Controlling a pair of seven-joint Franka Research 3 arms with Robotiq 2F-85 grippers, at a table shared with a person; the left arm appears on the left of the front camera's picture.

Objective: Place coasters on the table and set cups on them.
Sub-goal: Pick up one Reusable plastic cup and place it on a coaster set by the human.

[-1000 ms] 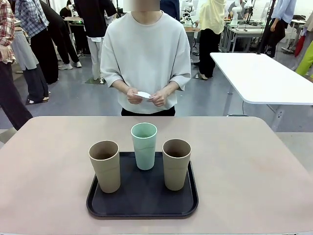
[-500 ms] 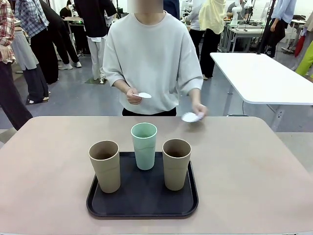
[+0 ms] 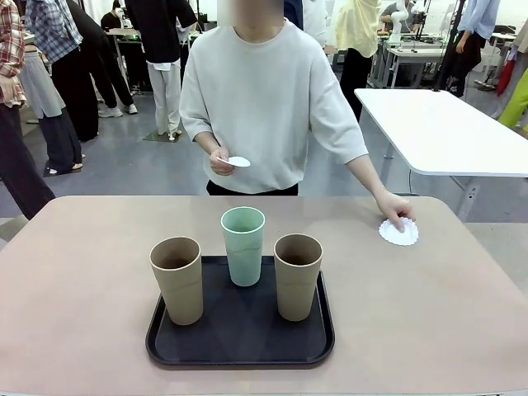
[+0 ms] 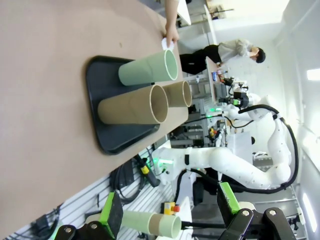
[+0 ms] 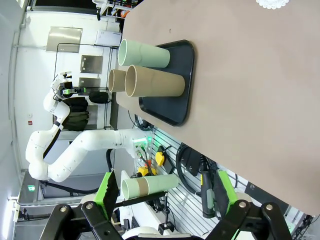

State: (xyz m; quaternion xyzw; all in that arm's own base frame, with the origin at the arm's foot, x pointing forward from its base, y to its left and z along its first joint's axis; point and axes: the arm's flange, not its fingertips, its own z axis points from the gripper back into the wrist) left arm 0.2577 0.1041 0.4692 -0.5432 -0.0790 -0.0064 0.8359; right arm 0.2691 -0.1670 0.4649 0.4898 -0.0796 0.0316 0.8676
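Three cups stand on a black tray [image 3: 239,340] on the table [image 3: 82,272]: a tan one [image 3: 176,279] at the left, a mint green one [image 3: 243,245] behind the middle, a tan one [image 3: 297,275] at the right. A person across the table presses one white coaster [image 3: 399,233] onto the far right of the tabletop with one hand [image 3: 394,208]. The other hand holds more coasters [image 3: 238,162] at the waist. My left gripper [image 4: 167,220] and right gripper [image 5: 165,200] are open, held off the near side of the table, with the cups [image 4: 147,70] [image 5: 145,53] well ahead of them.
A white-topped table [image 3: 445,132] stands behind at the right. Other people stand farther back. Bare tabletop lies to the left and right of the tray [image 5: 185,85]. The right wrist view catches the laid coaster [image 5: 272,3] at its top edge.
The person's hand swung out from the chest to the right and down, laying one coaster flat on the table. The other hand keeps its coasters. Cups and tray have not moved.
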